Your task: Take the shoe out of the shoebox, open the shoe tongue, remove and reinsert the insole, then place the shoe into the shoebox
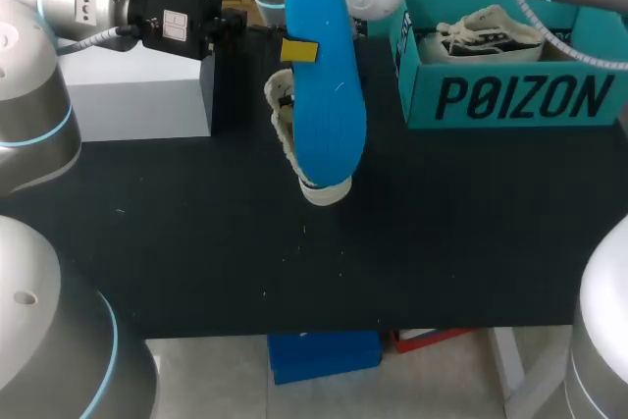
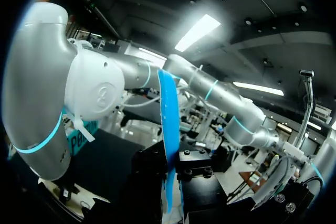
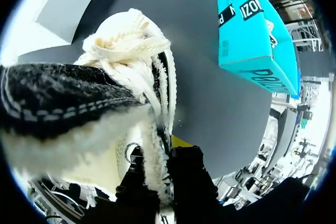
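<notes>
A blue insole (image 1: 324,85) is held upright above the table's middle, and my left gripper (image 1: 294,48) is shut on its upper edge, one yellow tip showing against it. In the left wrist view the insole (image 2: 167,119) stands edge-on between the black fingers of that gripper (image 2: 171,182). Behind the insole hangs the cream shoe (image 1: 287,130), mostly hidden. In the right wrist view my right gripper (image 3: 157,174) is shut on the fleecy collar of the shoe (image 3: 126,66), whose laces bunch ahead of it. The teal shoebox (image 1: 510,95) stands at the back right.
A second shoe (image 1: 491,31) lies inside the shoebox. A pale grey box (image 1: 137,95) sits at the back left. Black table surface (image 1: 294,262) stretches in front of the held shoe to the near edge.
</notes>
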`<state>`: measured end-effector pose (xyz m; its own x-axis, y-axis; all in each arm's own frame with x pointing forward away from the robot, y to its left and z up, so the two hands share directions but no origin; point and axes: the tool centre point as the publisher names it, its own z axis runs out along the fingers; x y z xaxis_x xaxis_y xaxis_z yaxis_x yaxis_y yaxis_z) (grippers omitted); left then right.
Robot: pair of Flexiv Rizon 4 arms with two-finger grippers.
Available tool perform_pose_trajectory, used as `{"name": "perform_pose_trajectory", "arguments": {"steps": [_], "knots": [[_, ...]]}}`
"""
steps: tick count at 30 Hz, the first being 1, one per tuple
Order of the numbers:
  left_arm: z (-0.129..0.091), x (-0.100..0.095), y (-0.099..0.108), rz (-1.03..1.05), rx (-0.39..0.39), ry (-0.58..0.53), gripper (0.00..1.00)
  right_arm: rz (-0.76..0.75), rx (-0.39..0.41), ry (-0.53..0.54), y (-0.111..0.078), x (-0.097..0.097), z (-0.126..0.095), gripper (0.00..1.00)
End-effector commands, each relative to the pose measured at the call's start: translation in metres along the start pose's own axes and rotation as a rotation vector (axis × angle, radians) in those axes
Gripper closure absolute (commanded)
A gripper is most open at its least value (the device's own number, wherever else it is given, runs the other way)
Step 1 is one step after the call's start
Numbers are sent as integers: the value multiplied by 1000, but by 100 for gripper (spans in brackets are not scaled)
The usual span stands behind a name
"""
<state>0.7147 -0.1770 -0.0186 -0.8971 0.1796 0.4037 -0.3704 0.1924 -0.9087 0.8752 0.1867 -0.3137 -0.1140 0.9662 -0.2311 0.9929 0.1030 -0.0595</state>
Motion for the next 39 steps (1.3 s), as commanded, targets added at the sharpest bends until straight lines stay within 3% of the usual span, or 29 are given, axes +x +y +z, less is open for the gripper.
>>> {"name": "perform_pose_trajectory", "arguments": {"steps": [1,33,34,35,36,39], "knots": [[1,0,1,2,2,-4,100,128,-39,48,-8,3,13,100],[1,0,1,2,2,-4,100,144,4,122,-22,23,89,100],[1,0,1,2,2,-4,100,145,4,121,-22,23,90,94],[1,0,1,2,2,-4,100,147,4,122,-22,23,91,64],[1,0,1,2,2,-4,100,142,-1,119,-22,23,91,0],[1,0,1,2,2,-4,100,148,-6,117,-22,23,92,0]]}}
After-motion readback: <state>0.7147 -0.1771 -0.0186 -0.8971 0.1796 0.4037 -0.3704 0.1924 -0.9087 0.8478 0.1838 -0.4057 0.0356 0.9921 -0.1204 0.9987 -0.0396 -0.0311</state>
